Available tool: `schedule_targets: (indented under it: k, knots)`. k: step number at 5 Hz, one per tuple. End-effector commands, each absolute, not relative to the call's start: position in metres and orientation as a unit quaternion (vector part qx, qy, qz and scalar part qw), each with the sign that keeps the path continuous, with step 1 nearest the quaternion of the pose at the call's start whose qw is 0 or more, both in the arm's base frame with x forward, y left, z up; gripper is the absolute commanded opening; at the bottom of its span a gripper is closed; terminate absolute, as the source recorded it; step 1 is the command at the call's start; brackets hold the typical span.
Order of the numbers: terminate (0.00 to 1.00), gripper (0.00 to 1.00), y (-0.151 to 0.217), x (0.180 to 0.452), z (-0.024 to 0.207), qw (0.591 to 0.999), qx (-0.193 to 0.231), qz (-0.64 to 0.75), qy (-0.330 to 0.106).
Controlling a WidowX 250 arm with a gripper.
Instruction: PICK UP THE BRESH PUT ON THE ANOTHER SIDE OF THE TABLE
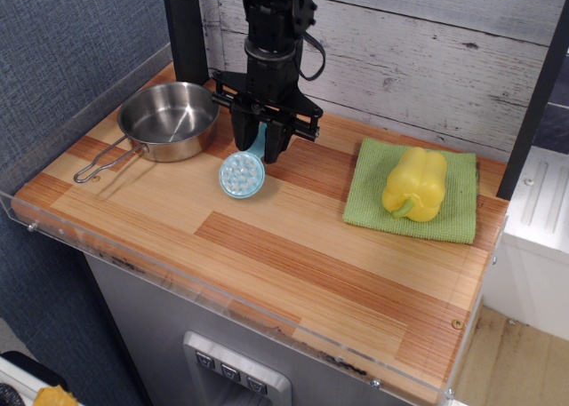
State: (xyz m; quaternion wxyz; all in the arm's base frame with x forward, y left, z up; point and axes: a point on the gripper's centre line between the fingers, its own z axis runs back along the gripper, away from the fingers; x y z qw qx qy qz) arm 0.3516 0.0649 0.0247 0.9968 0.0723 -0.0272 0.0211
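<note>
The bresh (242, 175) is a small light-blue scrubber. Its round nubbed head faces up and sits low over the table (293, 255), just right of the pan. Its handle runs up between my fingers. My gripper (262, 148) points straight down at the back middle-left of the table and is shut on the handle. I cannot tell whether the head touches the wood.
A steel pan (169, 117) with a wire handle stands at the back left, close to the bresh. A yellow pepper (414, 184) lies on a green cloth (458, 206) at the back right. A clear acrylic rim (107, 250) runs along the table's edges.
</note>
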Motion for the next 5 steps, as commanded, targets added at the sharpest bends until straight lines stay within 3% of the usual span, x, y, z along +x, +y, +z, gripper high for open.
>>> schedule_targets:
  k: [1, 2, 3, 4, 5]
  knots:
    - [0.0, 1.0, 0.064, 0.359, 0.028, 0.997, 0.048, 0.02, -0.051]
    - [0.0, 1.0, 0.058, 0.359, 0.03, 0.997, 0.046, -0.003, -0.059]
    - [0.0, 1.0, 0.054, 0.348, 0.053, 0.994, 0.066, -0.006, -0.082]
    - [0.0, 1.0, 0.04, 0.323, 0.084, 0.992, 0.074, -0.012, -0.105]
    - [0.0, 1.0, 0.018, 0.299, 0.093, 0.991, 0.07, -0.02, -0.112]
